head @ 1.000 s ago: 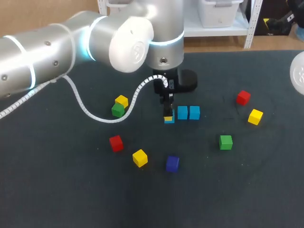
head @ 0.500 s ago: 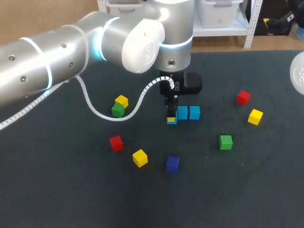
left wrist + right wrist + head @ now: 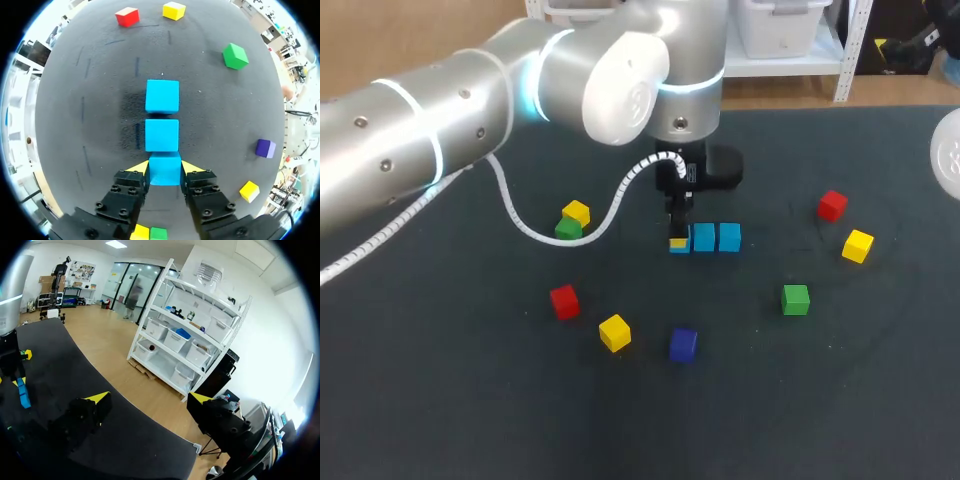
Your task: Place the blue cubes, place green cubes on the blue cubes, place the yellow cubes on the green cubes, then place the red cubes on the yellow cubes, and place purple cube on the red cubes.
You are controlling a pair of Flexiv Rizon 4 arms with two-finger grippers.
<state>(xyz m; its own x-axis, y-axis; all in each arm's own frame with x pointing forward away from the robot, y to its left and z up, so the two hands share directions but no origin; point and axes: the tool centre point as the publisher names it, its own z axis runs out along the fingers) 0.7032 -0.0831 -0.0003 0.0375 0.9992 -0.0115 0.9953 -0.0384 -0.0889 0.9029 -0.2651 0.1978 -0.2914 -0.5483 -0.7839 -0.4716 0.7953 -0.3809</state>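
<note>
My left gripper (image 3: 678, 238) (image 3: 165, 169) is shut on a blue cube (image 3: 679, 246) (image 3: 165, 171), one yellow-tipped finger on each side. That cube sits at the left end of a row with two more blue cubes (image 3: 704, 238) (image 3: 729, 237) (image 3: 162, 96), which in the left wrist view lie straight ahead of the fingers (image 3: 161, 135). The held cube touches the nearer one. My right gripper (image 3: 150, 398) stands open and empty off the table's right side; only a bit of the right arm (image 3: 948, 155) shows in the head view.
Loose on the dark table (image 3: 470, 400): a yellow cube (image 3: 576, 213) beside a green one (image 3: 567, 229), a red cube (image 3: 564, 300), a yellow cube (image 3: 614, 332), a purple cube (image 3: 683, 344), a green cube (image 3: 796, 298), a red cube (image 3: 833, 205) and a yellow cube (image 3: 858, 245).
My left gripper has carried the blue cube a little to the right and back, bringing it up against the row of two blue cubes. The right arm has kept still.
</note>
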